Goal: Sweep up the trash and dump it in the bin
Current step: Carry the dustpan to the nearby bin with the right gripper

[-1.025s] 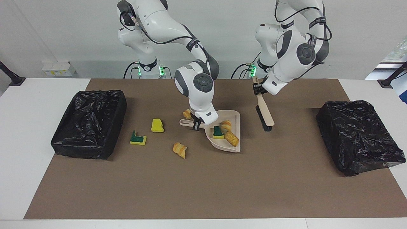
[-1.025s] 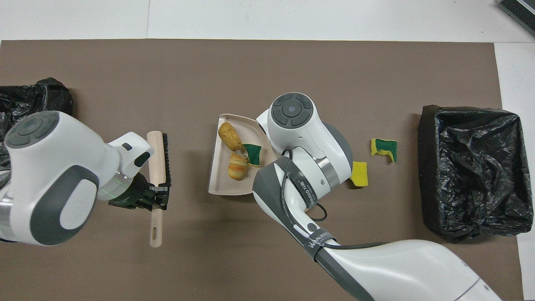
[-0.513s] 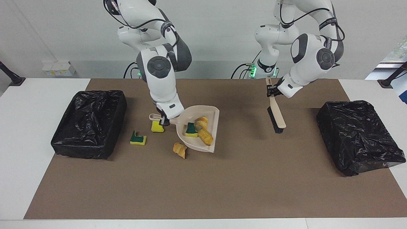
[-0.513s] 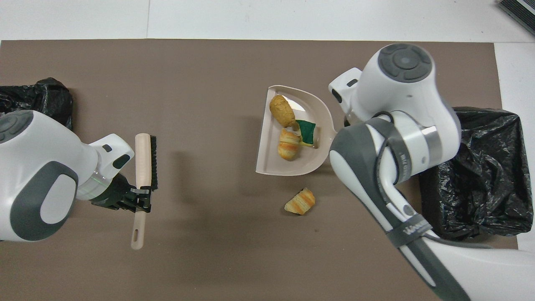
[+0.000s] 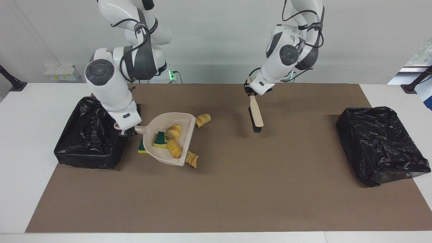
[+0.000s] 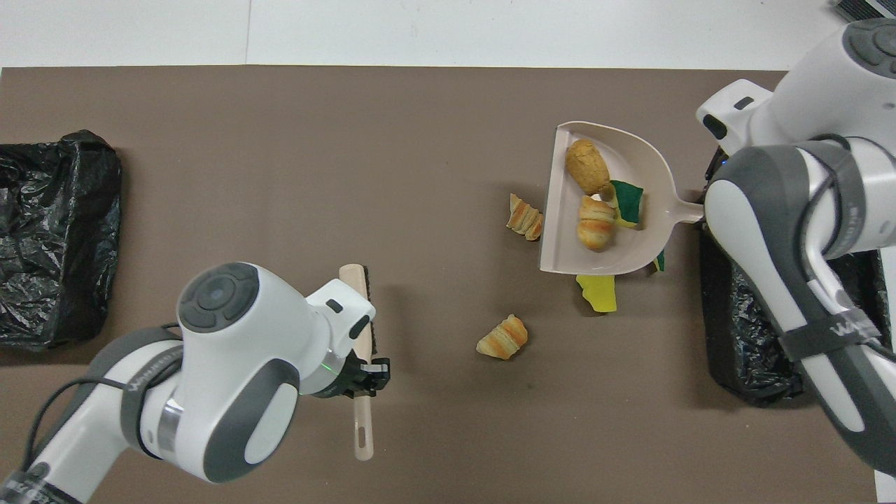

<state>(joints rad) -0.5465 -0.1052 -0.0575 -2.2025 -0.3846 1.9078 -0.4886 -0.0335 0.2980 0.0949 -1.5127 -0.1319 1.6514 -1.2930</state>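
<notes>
Currently, step in hand: carrying the loaded dustpan (image 5: 168,141) toward the bin (image 5: 92,133) at the right arm's end of the table.
Right gripper (image 5: 123,131): pinched on the tip of the dustpan handle, over the bin's edge (handle end partly hidden by the wrist in the overhead view).
Dustpan axis: handle pointing at the bin, open lip pointing away from it, toward the table's middle; pan raised and slightly tilted.
Trash aboard (image 6: 595,203): two bread-like pieces and one green-backed sponge bit, resting near the pan's middle.
Trash on the mat: one bread piece (image 5: 203,119) nearer the robots than the pan; one (image 5: 191,159) just beside the lip; a yellow sponge bit (image 6: 597,291) and a green-backed bit (image 5: 141,148) partly hidden beneath the pan.
Key relation: bin lies at the handle end, so load sits on the wrong side of the fingers for a straight pour; judged need, swinging the lip over the bin, then tipping.
Risk: pieces sliding off the open lip onto the mat.
Left gripper (image 5: 249,91): clamped on the brush (image 5: 255,114) handle, bristles down, over the mat's middle, moving.
Nearer arm to bin: right.
</notes>
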